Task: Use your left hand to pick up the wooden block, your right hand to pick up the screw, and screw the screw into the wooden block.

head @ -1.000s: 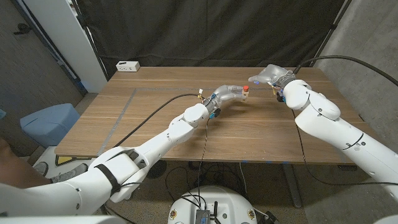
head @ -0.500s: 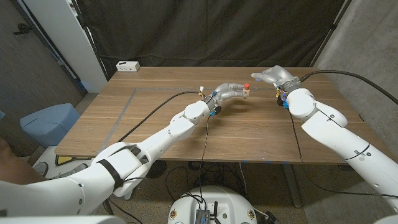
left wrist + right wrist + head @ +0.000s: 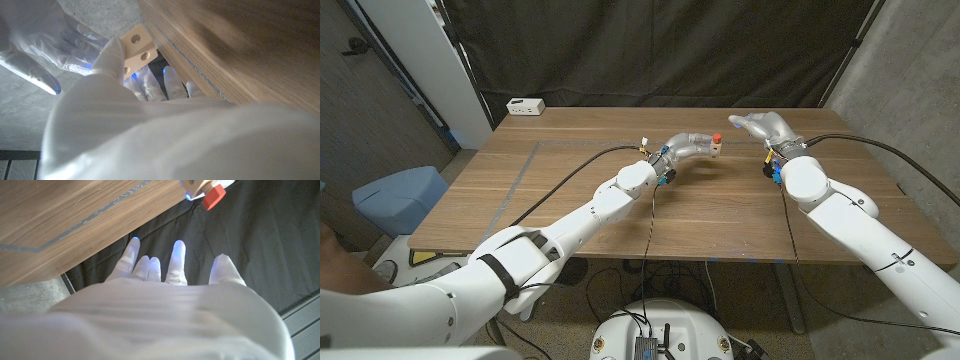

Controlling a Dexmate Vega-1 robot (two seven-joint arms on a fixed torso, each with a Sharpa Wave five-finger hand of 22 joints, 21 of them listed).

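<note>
Block (image 3: 717, 148) up off the table, upper middle of the head view, clamped in the left hand (image 3: 692, 146), red-headed screw (image 3: 717, 135) standing in its top. That lifted grip keeps the screw head exposed for turning. The right hand (image 3: 760, 125) hovers just right of it, fingers apart, holding nothing. In the left wrist view the holed face of the block shows, upper left.

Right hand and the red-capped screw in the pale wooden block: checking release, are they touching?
Apart. Head view shows table between the right hand and the screw.
</note>
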